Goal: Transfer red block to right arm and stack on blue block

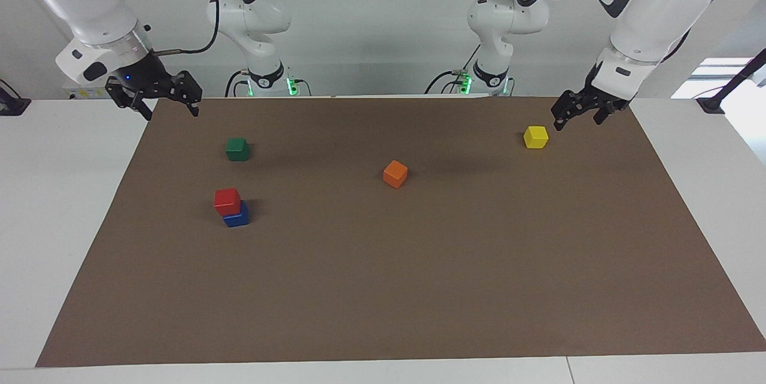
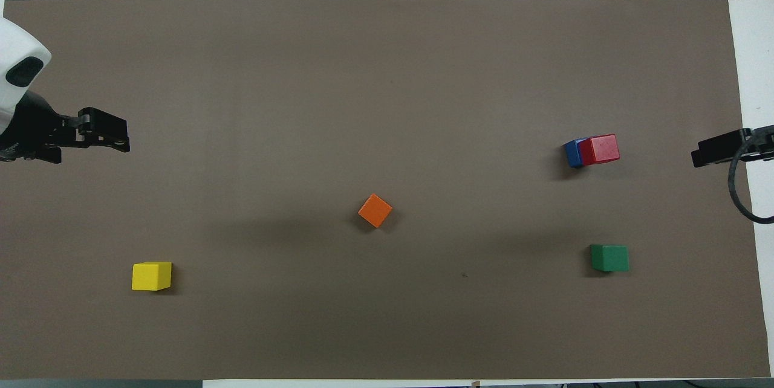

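Red block – small glossy cube, sits on the blue block, shifted a bit off its top, toward the right arm's end of the brown mat. Green block lies nearer the robots than that stack. Right pincer hangs empty over the middle of the mat's end edge, fingers apart. Left pincer – fingers apart, empty, up near the yellow block. No readable labels on the blocks.

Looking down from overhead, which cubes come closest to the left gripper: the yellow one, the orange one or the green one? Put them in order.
From the left gripper, raised at its own end of the mat:
1. Yellow cube, at the left arm's end, closest.
2. Orange cube, mid-table.
3. Green cube, at the right arm's end, farthest.
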